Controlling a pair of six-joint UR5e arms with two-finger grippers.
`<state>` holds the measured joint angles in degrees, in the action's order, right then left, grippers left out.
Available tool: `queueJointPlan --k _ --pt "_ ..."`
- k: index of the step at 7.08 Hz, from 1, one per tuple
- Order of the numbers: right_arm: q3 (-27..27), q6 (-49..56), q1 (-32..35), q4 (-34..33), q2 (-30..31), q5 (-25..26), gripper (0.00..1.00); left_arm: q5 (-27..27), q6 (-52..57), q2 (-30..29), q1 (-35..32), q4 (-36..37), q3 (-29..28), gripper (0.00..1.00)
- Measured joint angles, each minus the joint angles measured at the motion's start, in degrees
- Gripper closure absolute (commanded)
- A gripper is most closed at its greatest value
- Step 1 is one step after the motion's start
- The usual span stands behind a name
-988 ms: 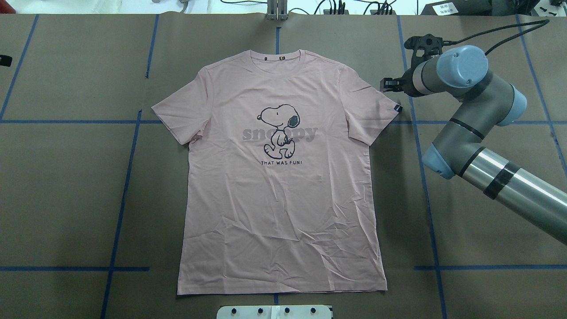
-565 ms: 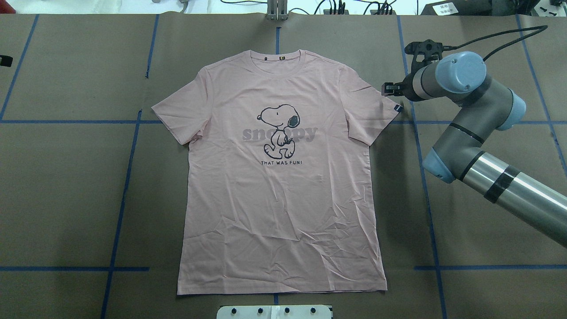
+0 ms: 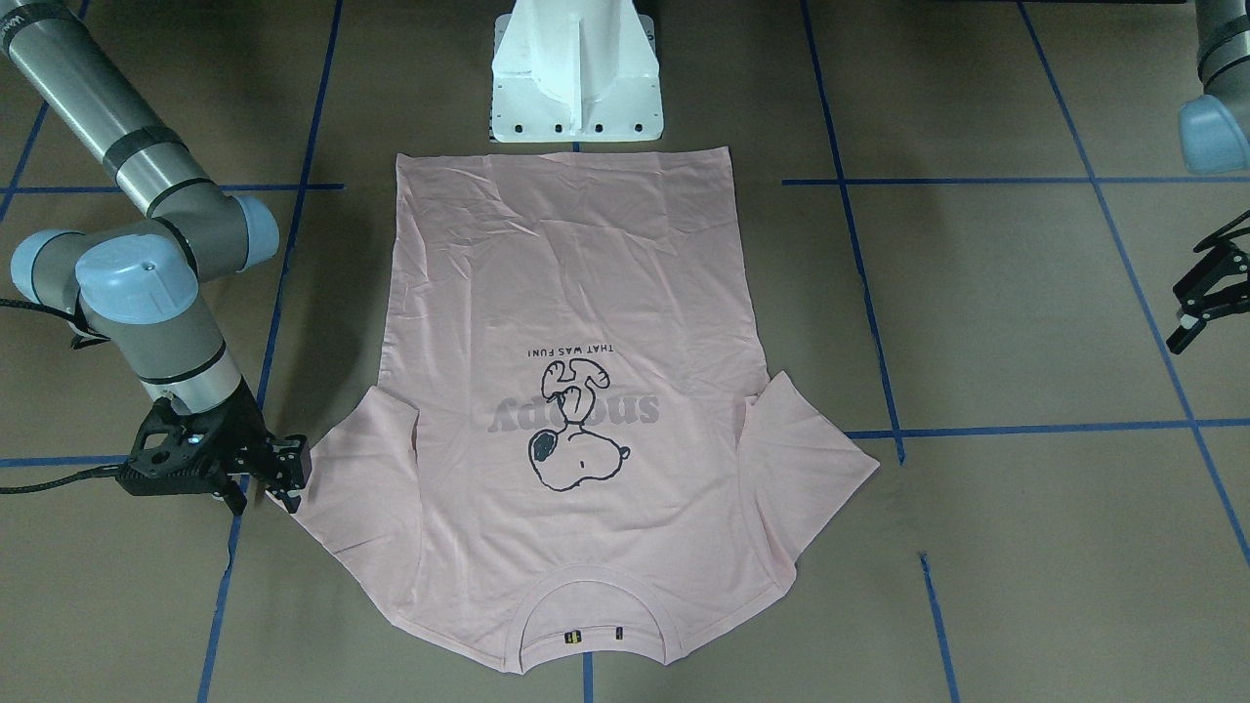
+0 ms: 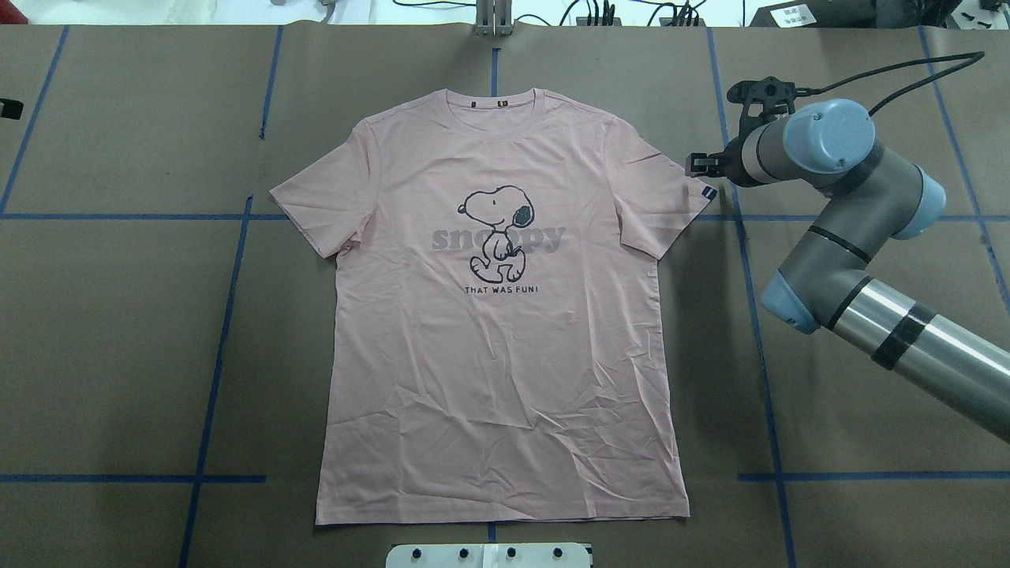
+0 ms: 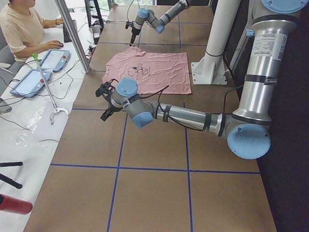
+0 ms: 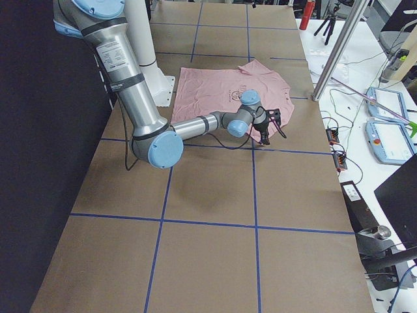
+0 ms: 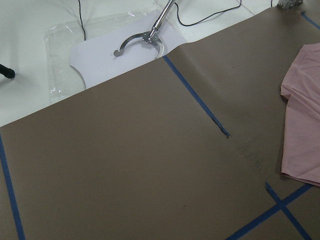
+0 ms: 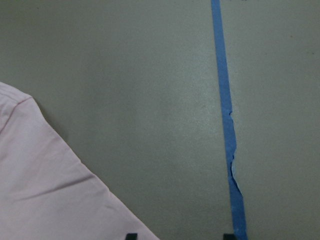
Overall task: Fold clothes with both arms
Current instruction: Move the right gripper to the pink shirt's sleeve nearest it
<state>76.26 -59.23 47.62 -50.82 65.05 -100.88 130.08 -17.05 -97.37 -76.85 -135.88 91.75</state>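
The light pink t-shirt (image 4: 505,355) lies flat and face up on the brown table, collar at the far side, the dog print (image 4: 495,233) on its chest. My right gripper (image 4: 693,166) hovers low just outside the shirt's right sleeve (image 3: 342,488). It is open, and in the right wrist view both fingertips (image 8: 131,236) show apart, with the sleeve edge (image 8: 50,195) beside the left one. My left gripper (image 3: 1180,317) is open and holds nothing, well off to the shirt's other side. The left wrist view catches only the other sleeve (image 7: 302,125).
Blue tape lines (image 4: 213,355) grid the brown table cover. The white pedestal base (image 3: 576,78) stands at the shirt's hem side. Past the table's far edge a side bench holds a metal hook tool (image 7: 140,42) and tablets (image 5: 29,79), with a seated person (image 5: 21,29).
My right gripper has shifted slightly nearer and a little rightward, staying beside the right sleeve. The shirt has not moved.
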Motion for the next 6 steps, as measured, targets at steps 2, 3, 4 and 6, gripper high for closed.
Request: queueJointPlan --k 2,3,4,6 --pt "0.2 0.0 -0.6 0.0 0.4 0.2 0.36 0.0 0.0 0.1 0.0 0.0 0.0 0.00" --pt "0.2 0.0 -0.9 0.0 0.5 0.2 0.36 0.0 0.0 0.1 0.0 0.0 0.0 0.00" --pt "0.2 0.0 -1.1 0.0 0.6 0.2 0.36 0.0 0.0 0.1 0.0 0.0 0.0 0.00" --pt "0.0 -0.1 -1.3 0.0 0.7 0.2 0.38 0.1 0.0 0.1 0.0 0.0 0.0 0.00"
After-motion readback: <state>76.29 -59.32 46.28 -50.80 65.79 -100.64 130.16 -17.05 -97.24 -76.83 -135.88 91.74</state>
